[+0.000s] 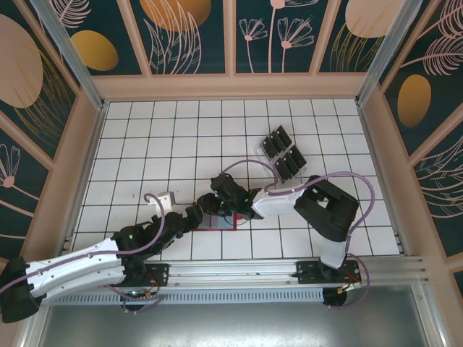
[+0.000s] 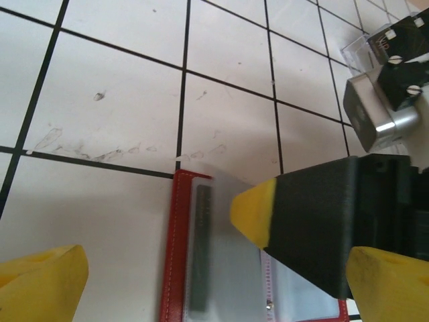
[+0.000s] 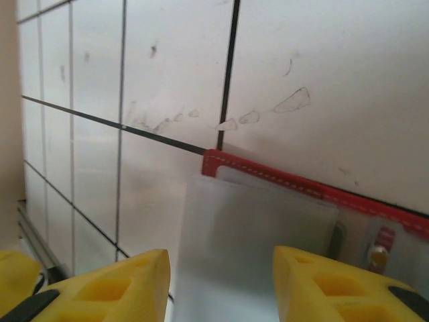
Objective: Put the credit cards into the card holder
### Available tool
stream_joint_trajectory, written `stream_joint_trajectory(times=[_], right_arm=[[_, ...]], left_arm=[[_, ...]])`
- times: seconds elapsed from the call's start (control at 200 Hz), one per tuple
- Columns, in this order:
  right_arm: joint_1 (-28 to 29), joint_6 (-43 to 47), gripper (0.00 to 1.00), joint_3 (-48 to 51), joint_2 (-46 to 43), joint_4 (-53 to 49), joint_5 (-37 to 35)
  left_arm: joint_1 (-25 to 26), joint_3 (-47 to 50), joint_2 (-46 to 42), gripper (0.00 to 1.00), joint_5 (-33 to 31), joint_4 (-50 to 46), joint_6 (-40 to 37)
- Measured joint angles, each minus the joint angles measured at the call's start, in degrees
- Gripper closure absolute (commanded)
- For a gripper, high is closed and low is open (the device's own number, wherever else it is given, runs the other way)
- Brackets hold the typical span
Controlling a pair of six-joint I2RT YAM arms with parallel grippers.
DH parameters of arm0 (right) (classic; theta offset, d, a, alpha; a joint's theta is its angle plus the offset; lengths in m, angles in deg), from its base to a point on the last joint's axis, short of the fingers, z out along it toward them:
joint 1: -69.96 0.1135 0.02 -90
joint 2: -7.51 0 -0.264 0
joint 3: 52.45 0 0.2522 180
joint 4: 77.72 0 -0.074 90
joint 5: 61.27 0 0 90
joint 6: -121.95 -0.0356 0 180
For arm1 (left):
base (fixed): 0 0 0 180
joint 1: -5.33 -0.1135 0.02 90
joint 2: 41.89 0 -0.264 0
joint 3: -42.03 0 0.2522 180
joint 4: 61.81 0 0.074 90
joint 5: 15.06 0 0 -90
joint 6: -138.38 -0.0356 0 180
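Observation:
The card holder (image 1: 221, 223) lies open on the tiles, its red edge (image 2: 175, 255) framing clear pockets. One dark credit card (image 2: 198, 258) sits in the leftmost pocket. Several more credit cards (image 1: 283, 153) stand in the clear tray at the back. My left gripper (image 2: 214, 288) hangs open just over the holder, its yellow fingertips (image 2: 43, 282) far apart on either side. My right gripper (image 3: 221, 282) is also open. A translucent pocket leaf (image 3: 255, 228) stands loose between its fingers, in front of the red edge (image 3: 281, 176). One right fingertip (image 2: 253, 211) rests over the pockets.
The clear slotted tray (image 1: 259, 153) sits on the tiles behind and to the right of the holder. A small white bracket (image 1: 168, 199) sits on my left arm's wrist. Wooden walls ring the tiled floor, and the two arms (image 1: 289, 201) meet closely over the holder.

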Motion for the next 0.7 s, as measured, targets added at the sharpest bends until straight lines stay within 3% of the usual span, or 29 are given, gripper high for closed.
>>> stream_joint_trajectory(times=[0.395, 0.701], right_arm=[[-0.28, 2.25, 0.55, -1.97, 1.09, -2.43, 0.9], [-0.37, 2.16, 0.55, 4.94, -5.01, -1.68, 0.39]], left_arm=[[0.0, 1.07, 5.05, 0.02, -0.02, 2.01, 0.66], [0.0, 0.83, 10.51, 0.01, 0.04, 4.44, 0.66]])
